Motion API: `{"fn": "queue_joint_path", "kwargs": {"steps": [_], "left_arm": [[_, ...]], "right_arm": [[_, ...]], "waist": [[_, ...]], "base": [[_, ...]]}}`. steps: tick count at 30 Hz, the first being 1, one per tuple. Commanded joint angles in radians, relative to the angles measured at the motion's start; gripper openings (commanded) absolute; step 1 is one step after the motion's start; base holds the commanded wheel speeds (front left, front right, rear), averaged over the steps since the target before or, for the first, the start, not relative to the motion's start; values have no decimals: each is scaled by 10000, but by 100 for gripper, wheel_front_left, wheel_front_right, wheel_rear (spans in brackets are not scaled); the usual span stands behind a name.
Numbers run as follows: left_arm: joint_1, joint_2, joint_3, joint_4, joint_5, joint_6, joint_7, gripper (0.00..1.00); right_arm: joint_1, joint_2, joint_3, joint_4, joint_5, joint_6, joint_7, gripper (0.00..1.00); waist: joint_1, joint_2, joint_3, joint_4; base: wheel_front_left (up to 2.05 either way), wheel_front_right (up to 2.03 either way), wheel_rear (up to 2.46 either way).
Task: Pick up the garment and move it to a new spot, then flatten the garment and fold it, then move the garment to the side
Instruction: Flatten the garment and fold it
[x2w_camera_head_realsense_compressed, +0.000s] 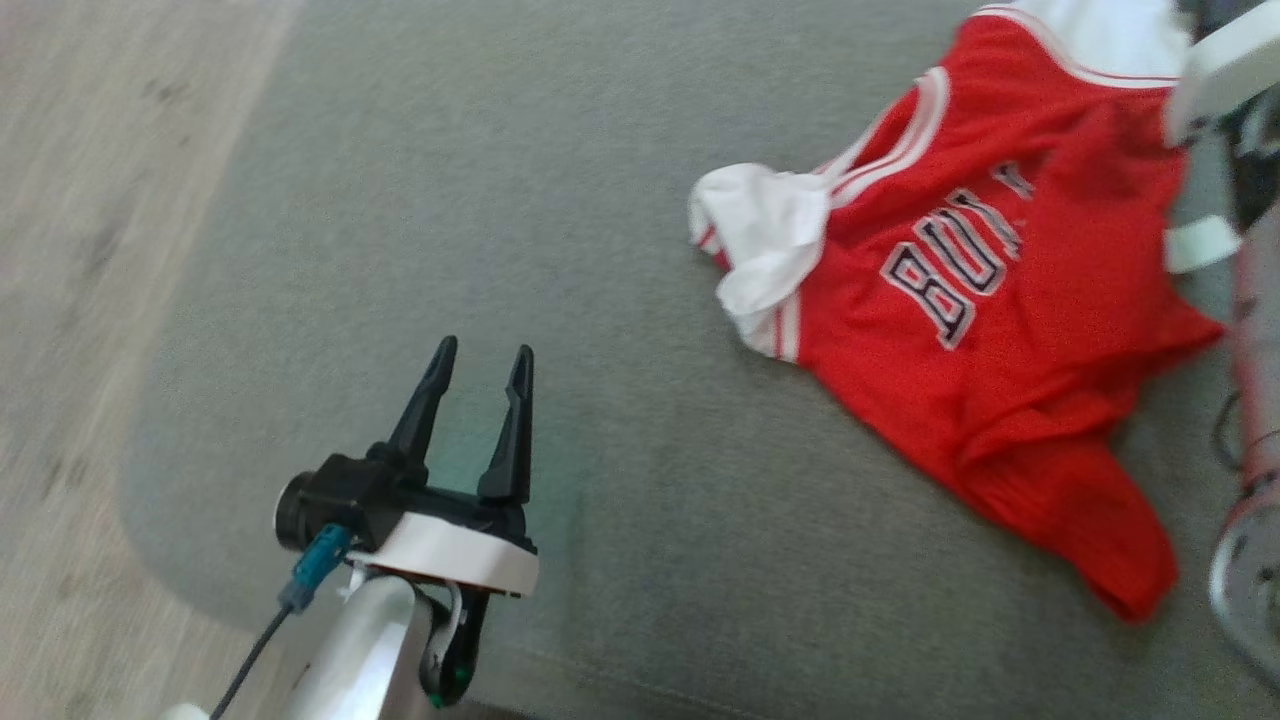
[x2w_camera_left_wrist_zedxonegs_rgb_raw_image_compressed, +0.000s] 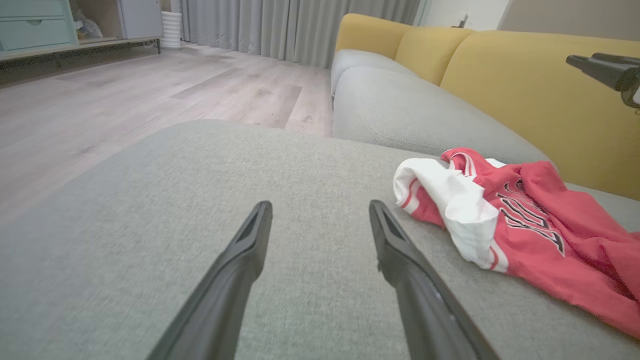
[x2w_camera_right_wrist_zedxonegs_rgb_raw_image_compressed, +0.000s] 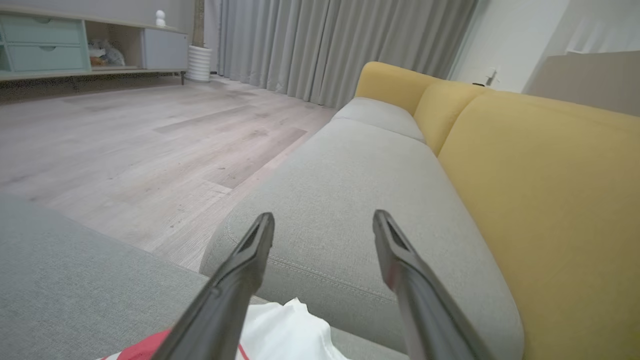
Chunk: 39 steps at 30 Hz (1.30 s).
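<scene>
Head view: rumpled jersey (x2w_camera_head_realsense_compressed: 1000, 330) on a sofa (x2w_camera_head_realsense_compressed: 500, 200); left gripper (x2w_camera_head_realsense_compressed: 485, 350) and right gripper (x2w_camera_right_wrist_zedxonegs_rgb_raw_image_compressed: 324, 216) open, empty; a careless pinch could bunch it worse.

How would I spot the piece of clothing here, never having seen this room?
Look for the sofa with yellow backrests. On its grey seat cushion lies a crumpled jersey. It alone is bright red, with white trim and outlined lettering.

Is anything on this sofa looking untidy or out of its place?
Yes. The red jersey lies rumpled on the grey cushion, not flat: its white inner side is turned out at one edge, and the lower end is bunched.
</scene>
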Motion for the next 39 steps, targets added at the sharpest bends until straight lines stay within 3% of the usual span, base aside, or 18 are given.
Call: {"fn": "queue_joint_path", "kwargs": {"steps": [1,7,10,13,15,20,30,39], "left_arm": [[-224,67,442,-330,111,-70,-93,100],[43,66,882,-389,358,-169,-93,100],[137,66,969,-374,422,-189,-93,100],[232,70,1073,-345,488,-220,-93,100],[281,86,1165,-344,529,-235,-93,100],[78,223,1219,-243,645,-287,-93,100],[-1342,645,322,1323,1050,-347,710,100],[-2391,983,225,3041,1672,442,943,100]], "right_arm": [[5,352,94,-292,114,-19,-243,100],[1660,1441,692,-1170,1504,-19,-674,100],[2491,1515,1202,-1918,2357,-19,-679,100],[4110,1529,2387,-3240,4229,-19,-682,100],[5345,1531,3031,-4192,4855,-19,-683,100],[7693,1533,3441,-6132,6317,-19,-684,100],[8637,1534,3611,-7269,6715,-19,-667,100],[8674,1534,3797,-7235,6902,-19,-665,100]], "waist": [[0,0,-388,-609],[0,0,-1147,-1866],[0,0,-1346,-2163],[0,0,-1522,-2513],[0,0,-1555,-2775],[0,0,-1372,-3353],[0,0,-767,-4333],[0,0,-523,-4706]], "base": [[0,0,0],[0,0,0],[0,0,0],[0,0,0],[0,0,0],[0,0,0],[0,0,0],[0,0,0]]}}
